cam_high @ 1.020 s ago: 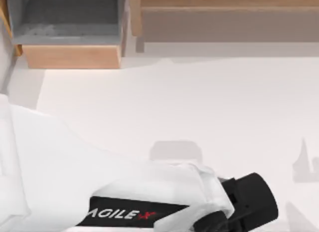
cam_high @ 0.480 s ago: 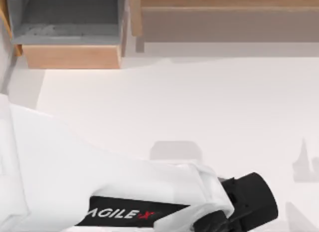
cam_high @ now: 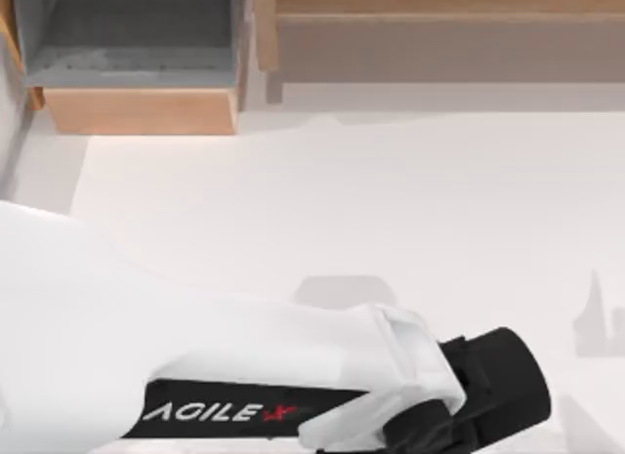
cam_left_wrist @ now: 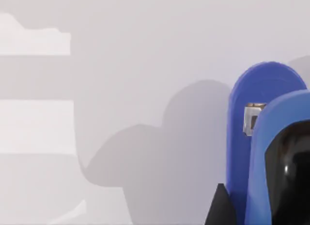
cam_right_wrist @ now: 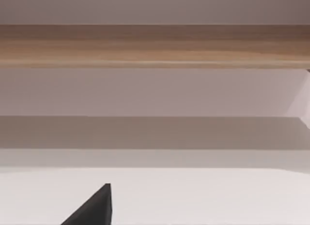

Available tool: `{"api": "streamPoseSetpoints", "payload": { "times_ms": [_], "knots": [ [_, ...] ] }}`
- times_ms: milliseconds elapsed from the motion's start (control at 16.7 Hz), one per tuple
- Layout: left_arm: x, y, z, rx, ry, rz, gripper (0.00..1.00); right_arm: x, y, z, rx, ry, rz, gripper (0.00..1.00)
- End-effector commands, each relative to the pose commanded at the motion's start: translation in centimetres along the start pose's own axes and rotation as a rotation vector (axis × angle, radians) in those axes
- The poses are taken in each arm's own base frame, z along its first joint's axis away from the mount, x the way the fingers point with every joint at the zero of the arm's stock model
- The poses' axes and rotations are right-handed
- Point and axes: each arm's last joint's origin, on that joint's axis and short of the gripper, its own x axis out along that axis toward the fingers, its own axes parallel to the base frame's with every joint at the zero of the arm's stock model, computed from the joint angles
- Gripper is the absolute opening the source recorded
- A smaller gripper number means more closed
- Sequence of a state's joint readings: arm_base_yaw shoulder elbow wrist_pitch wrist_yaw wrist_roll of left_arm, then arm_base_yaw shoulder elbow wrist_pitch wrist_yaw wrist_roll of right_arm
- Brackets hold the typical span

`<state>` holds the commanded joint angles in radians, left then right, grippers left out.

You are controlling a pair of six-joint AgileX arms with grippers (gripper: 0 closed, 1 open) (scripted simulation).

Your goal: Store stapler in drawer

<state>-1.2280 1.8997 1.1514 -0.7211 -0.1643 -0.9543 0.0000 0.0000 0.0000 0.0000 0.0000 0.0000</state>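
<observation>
Left arm [cam_high: 195, 366] reaches across the near edge of the white surface [cam_high: 391, 200]. Left gripper's fingers: cannot tell. Left wrist view shows a blue stapler [cam_left_wrist: 264, 138] with a glossy black end, close to the camera. Drawer [cam_high: 137, 73] sits open at the far left corner, beside the wooden shelf unit [cam_high: 439, 34]. Right gripper's fingers: cannot tell.

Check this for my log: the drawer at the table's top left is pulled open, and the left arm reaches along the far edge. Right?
Half right. The drawer is open at top left, but the top view shows the left arm along the near edge, not the far one.
</observation>
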Motion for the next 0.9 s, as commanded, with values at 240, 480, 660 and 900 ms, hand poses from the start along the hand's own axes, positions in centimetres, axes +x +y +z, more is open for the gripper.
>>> {"api": "streamPoseSetpoints", "payload": {
  "times_ms": [240,480,660,900],
  "knots": [
    [-1.2,0.0,0.3,-0.004,-0.008,-0.012,0.00,0.0,0.0,0.0,0.000,0.000,0.000,1.00],
    [-1.2,0.1,0.6,-0.001,-0.007,-0.008,0.00,0.0,0.0,0.0,0.000,0.000,0.000,1.00],
    [-1.9,1.1,3.4,0.007,-0.027,-0.011,0.00,0.0,0.0,0.0,0.000,0.000,0.000,1.00],
    [-4.4,5.3,10.6,-0.003,-0.099,-0.015,0.00,0.0,0.0,0.0,0.000,0.000,0.000,1.00]
  ]
}}
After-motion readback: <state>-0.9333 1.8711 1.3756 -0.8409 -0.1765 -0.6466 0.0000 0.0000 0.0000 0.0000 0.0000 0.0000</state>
